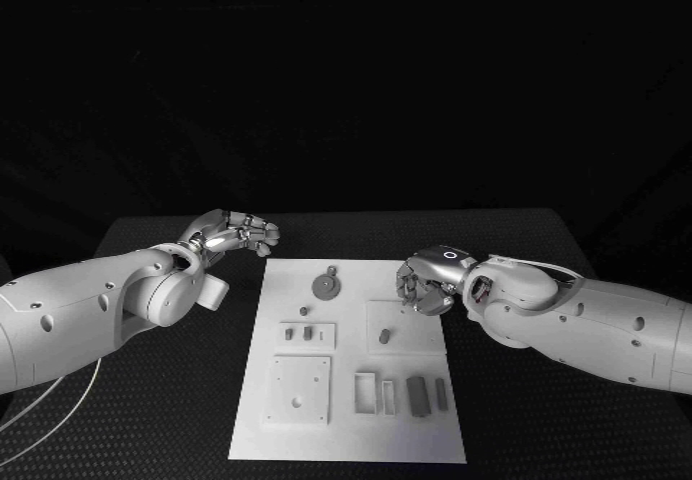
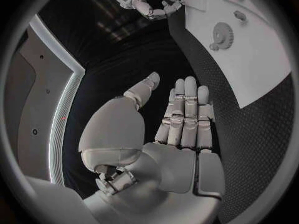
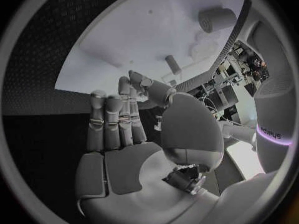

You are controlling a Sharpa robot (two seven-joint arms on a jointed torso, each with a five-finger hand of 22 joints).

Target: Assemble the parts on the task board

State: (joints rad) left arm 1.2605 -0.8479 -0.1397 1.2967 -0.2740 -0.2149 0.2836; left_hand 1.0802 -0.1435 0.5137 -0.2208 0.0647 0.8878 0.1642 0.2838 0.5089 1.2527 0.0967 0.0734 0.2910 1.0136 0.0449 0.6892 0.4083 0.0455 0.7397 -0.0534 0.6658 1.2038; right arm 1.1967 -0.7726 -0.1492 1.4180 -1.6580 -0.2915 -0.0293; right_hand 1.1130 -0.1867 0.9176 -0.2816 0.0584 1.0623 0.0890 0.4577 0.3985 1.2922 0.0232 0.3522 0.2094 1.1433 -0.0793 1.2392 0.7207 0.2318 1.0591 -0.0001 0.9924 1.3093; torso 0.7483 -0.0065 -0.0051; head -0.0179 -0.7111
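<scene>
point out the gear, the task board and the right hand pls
gear (image 1: 329, 287), head view, on its toothed disc.
task board (image 1: 433, 445), head view, bare near corner.
right hand (image 1: 427, 283), head view, middle of the hand.

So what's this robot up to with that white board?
It is set to assemble small parts on the white task board in the middle of the black table. Right now neither hand holds anything. The left hand hovers over the table just beyond the board's far left corner, fingers together. The right hand hangs over the board's right edge, fingers bent, near a small peg. A round gear and several blocks lie on the board.
</scene>
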